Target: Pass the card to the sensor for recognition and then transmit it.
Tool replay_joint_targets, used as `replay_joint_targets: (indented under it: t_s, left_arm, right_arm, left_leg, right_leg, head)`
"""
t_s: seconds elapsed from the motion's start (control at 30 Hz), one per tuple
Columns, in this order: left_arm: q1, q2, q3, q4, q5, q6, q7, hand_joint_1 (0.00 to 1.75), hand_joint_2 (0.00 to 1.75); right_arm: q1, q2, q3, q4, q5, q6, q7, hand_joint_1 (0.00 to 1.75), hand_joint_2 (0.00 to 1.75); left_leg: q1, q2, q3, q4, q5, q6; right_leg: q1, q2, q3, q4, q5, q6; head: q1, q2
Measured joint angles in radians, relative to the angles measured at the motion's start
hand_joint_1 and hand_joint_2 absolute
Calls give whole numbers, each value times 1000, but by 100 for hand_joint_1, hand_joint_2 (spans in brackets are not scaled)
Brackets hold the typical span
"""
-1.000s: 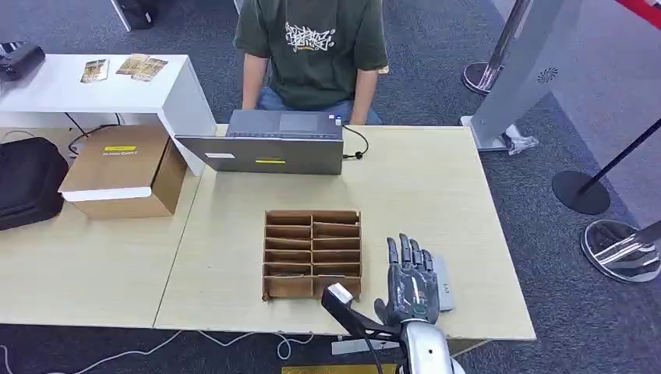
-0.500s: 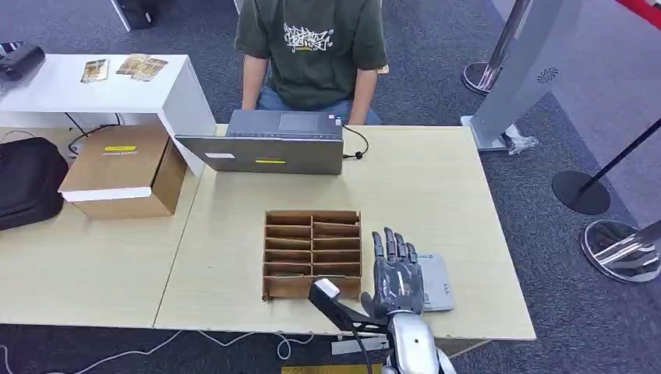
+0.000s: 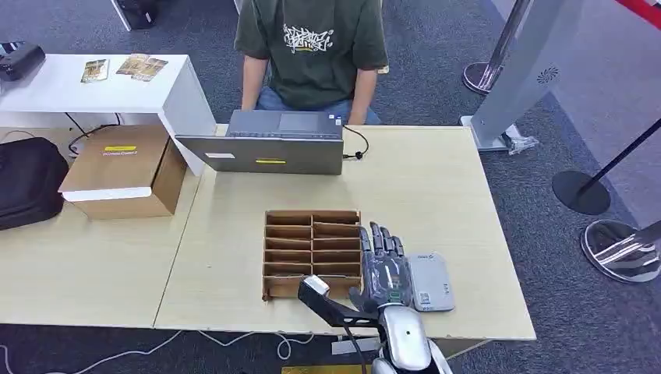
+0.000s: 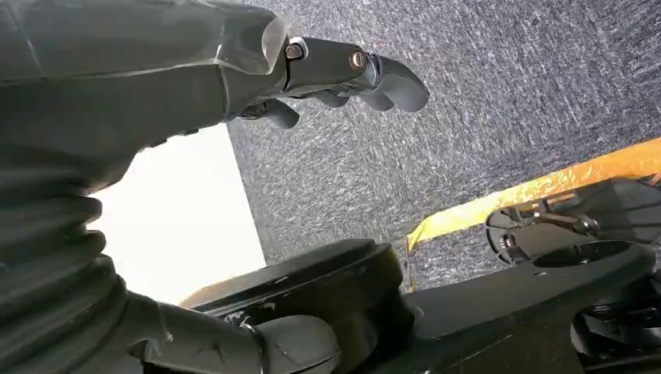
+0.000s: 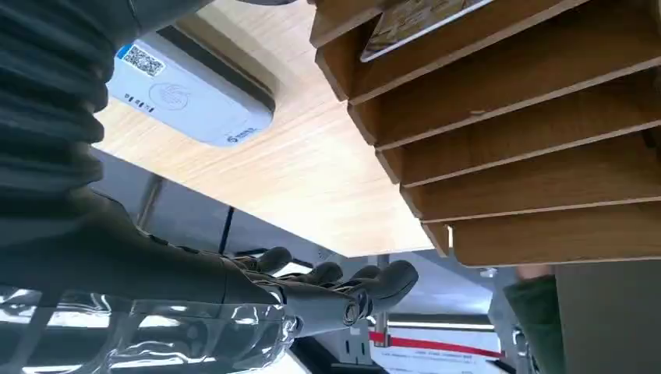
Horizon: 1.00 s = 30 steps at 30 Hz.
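A wooden slotted rack [image 3: 312,253] stands on the light wood table [image 3: 421,187]. In the right wrist view a card [image 5: 421,19] lies in one slot of the rack [image 5: 530,140]. A grey sensor pad [image 3: 433,282] lies flat just right of the rack, and it appears as the sensor [image 5: 187,93] in the right wrist view too. My right hand [image 3: 382,269] hovers flat between rack and sensor, fingers spread and pointing away from me, holding nothing; its fingers [image 5: 335,292] are empty. My left hand [image 4: 343,70] hangs over the carpet, fingers loosely extended and empty.
A person in a green shirt [image 3: 312,47] sits behind a laptop [image 3: 269,144] at the table's far edge. A cardboard box [image 3: 125,171] and a black bag [image 3: 27,183] sit on the left table. Stanchion bases [image 3: 581,191] stand on the carpet at right.
My right hand has slid left from over the sensor to beside the rack's right edge, uncovering the sensor. Nothing else has moved.
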Motion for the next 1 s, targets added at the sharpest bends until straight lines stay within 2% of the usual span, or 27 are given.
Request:
replay_joint_targets:
  t_s: [0.37,1.0]
  left_arm:
    - [1,0,0,-1,19,1,3,0,175]
    - [0,0,0,-8,21,-11,22,0,175]
  right_arm:
    - [12,-1,8,-43,40,83,72,0,175]
    - [35,-28,48,-103,-5,124,113,0,175]
  left_leg:
    - [0,0,0,0,0,0]
    - [0,0,0,0,0,0]
  right_leg:
    - [0,0,0,0,0,0]
    - [0,0,0,0,0,0]
  head:
    - [0,0]
    - [0,0]
